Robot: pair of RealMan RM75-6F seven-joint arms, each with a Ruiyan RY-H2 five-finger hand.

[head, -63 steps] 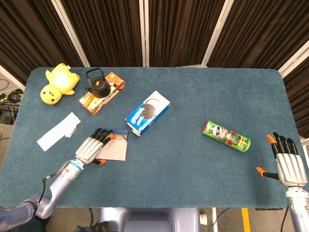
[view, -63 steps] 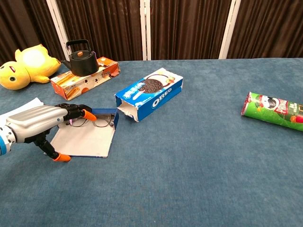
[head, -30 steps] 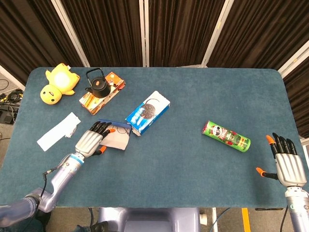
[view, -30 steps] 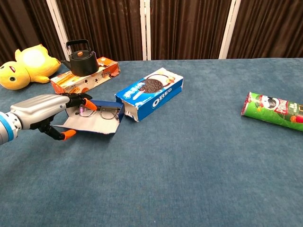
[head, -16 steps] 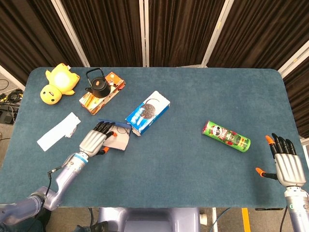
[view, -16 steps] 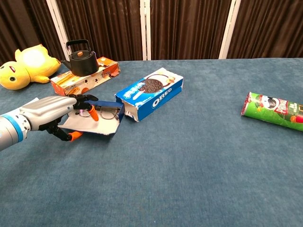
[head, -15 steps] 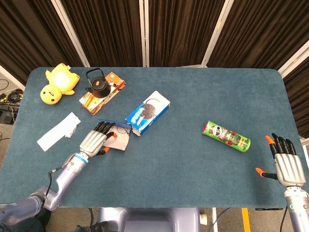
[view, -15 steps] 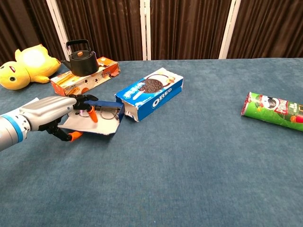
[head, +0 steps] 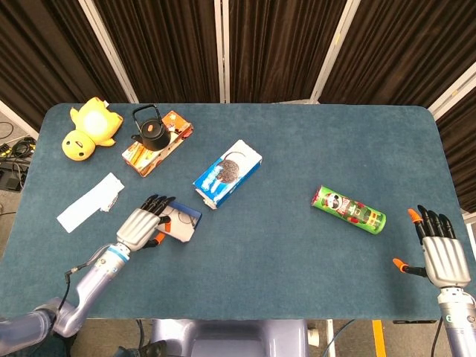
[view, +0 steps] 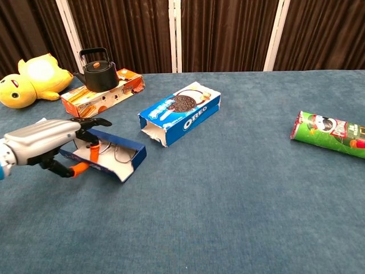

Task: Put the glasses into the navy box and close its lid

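The navy box (view: 129, 161) lies near the table's front left, a little in front of the Oreo box (view: 181, 112). Its pale inside shows, and the thin-framed glasses (view: 118, 153) lie in it. My left hand (view: 50, 142) holds the box's left part, where the lid is: fingers lie over the top and the thumb sits underneath. How far the lid stands I cannot tell. From the head view the same left hand (head: 140, 227) covers the left of the navy box (head: 187, 223). At the front right edge my right hand (head: 445, 256) hovers with fingers spread, holding nothing.
A green Pringles can (head: 348, 209) lies on its side at the right. Behind the box are a black kettle (view: 97, 69) on an orange carton (view: 102, 93), a yellow plush duck (view: 31, 79) and a white paper (head: 91, 201).
The lid, flat on the table earlier, has been lifted by my left hand. The box has slid toward the front edge, away from the Oreo box. The right hand has not moved.
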